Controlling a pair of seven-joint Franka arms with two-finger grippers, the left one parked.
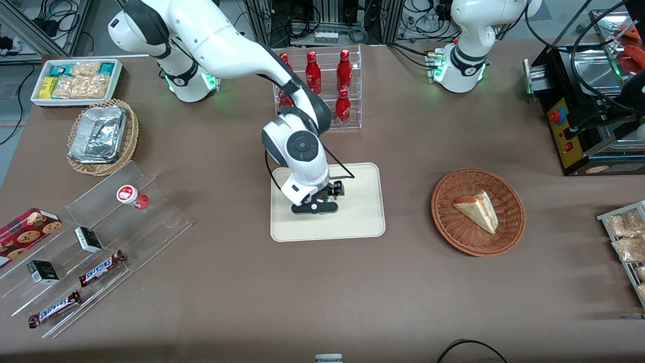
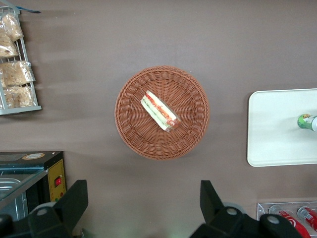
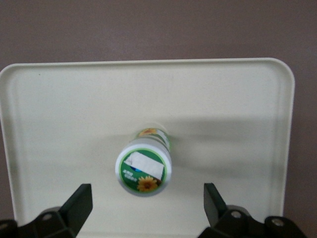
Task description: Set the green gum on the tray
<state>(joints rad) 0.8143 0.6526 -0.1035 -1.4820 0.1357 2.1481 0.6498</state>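
My pincer (image 1: 316,207) hangs over the tray (image 1: 363,222), its two fingers (image 3: 79,203) spread wide and holding nothing. The green gum (image 3: 144,167) stands upright on the tray below those fingers, touching neither, its white lid and green-ringed label facing up toward my wrist. From the parked arm's wrist, only the green side of the bottle shows at the picture's edge, above the tray's cream floor. The tray is a flat cream rectangle with rounded corners and a low rim, lying on the brown surface (image 1: 322,292). Farther from the front camera than the tray is a clear rack of red bottles (image 1: 330,85). Toward the parked arm's end lies a wicker basket (image 1: 477,212) holding a sandwich wedge (image 1: 477,210). Toward my end of the surface, a red-labelled container (image 1: 131,195) sits on a clear stepped stand (image 1: 90,247).
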